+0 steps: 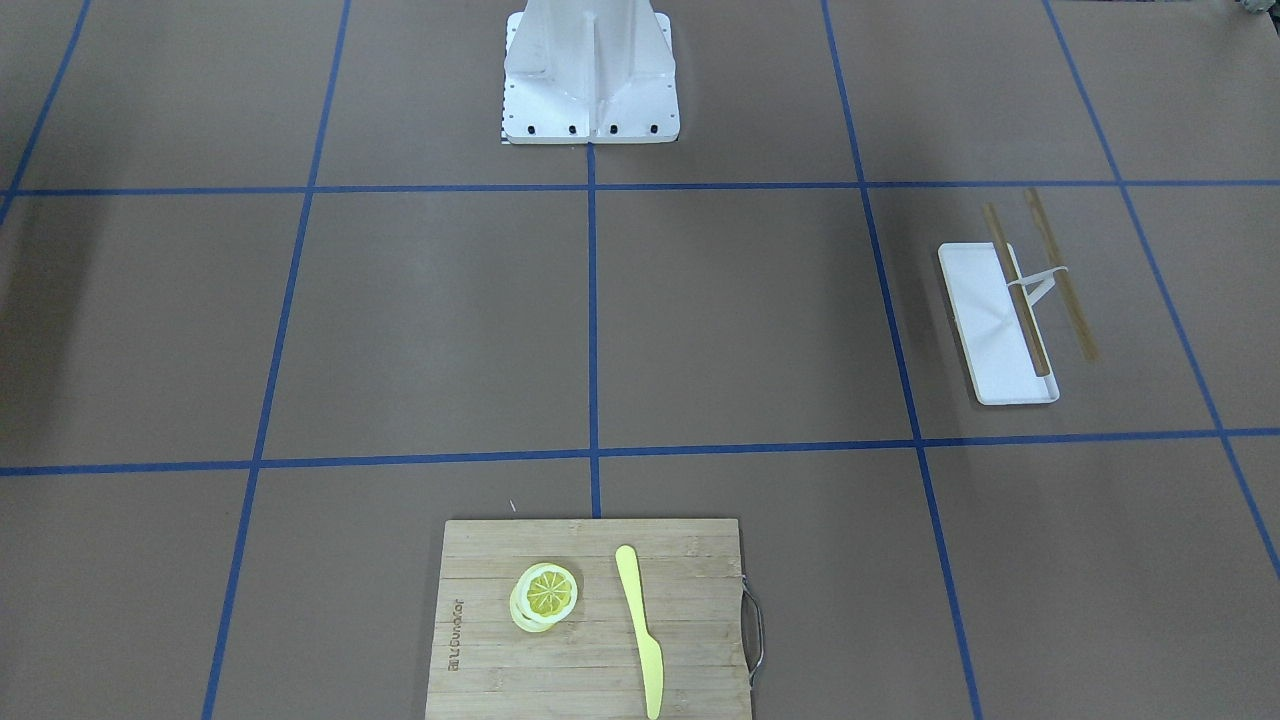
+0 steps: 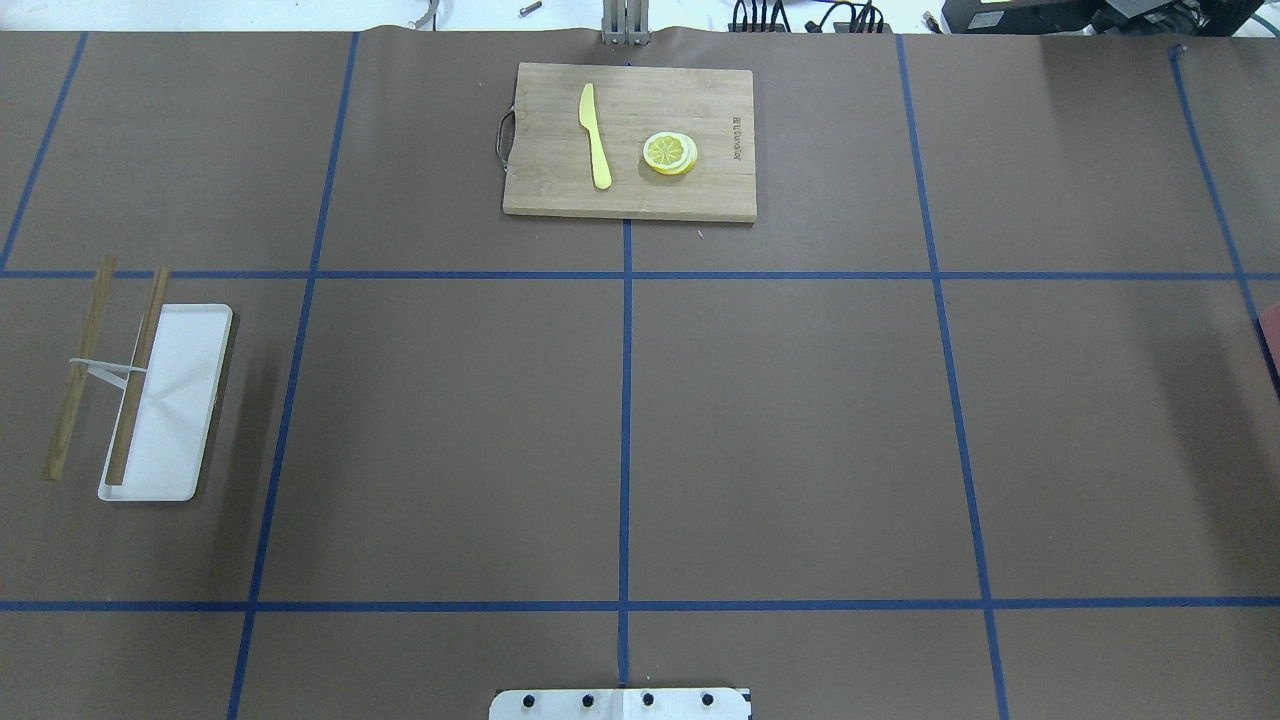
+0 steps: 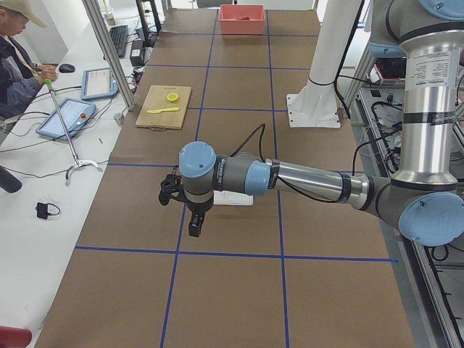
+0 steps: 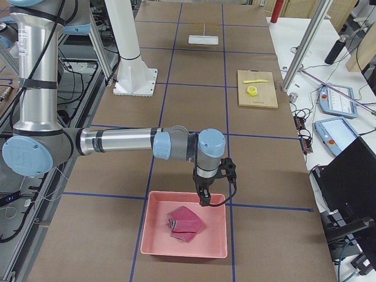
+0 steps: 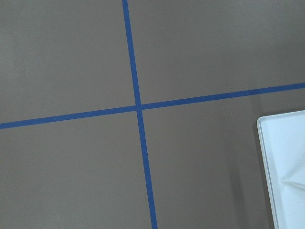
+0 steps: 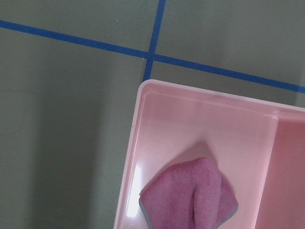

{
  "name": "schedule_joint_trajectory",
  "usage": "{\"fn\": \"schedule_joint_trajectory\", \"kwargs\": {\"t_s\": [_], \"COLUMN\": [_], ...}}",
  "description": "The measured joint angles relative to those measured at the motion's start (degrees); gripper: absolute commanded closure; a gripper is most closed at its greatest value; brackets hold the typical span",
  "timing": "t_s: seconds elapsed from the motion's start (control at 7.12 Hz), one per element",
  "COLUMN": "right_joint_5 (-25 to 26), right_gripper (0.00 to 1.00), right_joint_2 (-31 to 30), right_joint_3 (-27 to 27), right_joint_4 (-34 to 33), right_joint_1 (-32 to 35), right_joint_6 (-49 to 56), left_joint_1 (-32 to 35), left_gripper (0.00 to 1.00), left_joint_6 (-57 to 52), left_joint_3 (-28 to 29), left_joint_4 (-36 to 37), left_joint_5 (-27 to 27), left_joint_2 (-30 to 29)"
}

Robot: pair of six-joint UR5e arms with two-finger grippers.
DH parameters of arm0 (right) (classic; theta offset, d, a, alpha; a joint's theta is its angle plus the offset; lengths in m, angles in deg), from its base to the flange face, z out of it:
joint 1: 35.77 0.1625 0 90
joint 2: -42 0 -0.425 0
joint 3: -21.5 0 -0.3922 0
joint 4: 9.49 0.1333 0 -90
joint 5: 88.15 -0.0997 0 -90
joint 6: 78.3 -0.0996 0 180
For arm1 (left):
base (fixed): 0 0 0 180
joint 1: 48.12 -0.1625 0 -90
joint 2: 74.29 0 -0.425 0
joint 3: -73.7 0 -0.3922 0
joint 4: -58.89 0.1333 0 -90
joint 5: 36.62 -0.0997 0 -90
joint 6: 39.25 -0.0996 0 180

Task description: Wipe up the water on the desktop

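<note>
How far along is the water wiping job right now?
Done: nothing visible yet. The pink cloth lies crumpled in the pink tray, not yet picked up. In hand: the right gripper hangs over that tray's rim; the left gripper hangs above the desktop by the white tray. Left: grab the cloth, then wipe. I can't spot the water in any view.

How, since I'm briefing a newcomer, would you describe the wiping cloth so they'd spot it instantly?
At the desktop end on the robot's right sits a pink bin. Inside lies a crumpled magenta cloth with a grey edge, the only soft thing there.
</note>
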Motion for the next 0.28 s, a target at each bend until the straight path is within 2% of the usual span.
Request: {"fn": "schedule_joint_trajectory", "kwargs": {"t_s": [0.28], "right_joint_5": [0.0], "right_gripper": [0.00], "right_joint_2": [0.0], "right_joint_3": [-0.1], "right_joint_4": [0.0], "right_joint_1": [0.0], "right_joint_6": [0.0], "left_joint_1": [0.0], "left_gripper": [0.02], "left_joint_6": [-0.1], "left_joint_3": [-0.1], "left_joint_4": [-0.3], "left_joint_5": [0.3], "left_joint_2": [0.0]}}
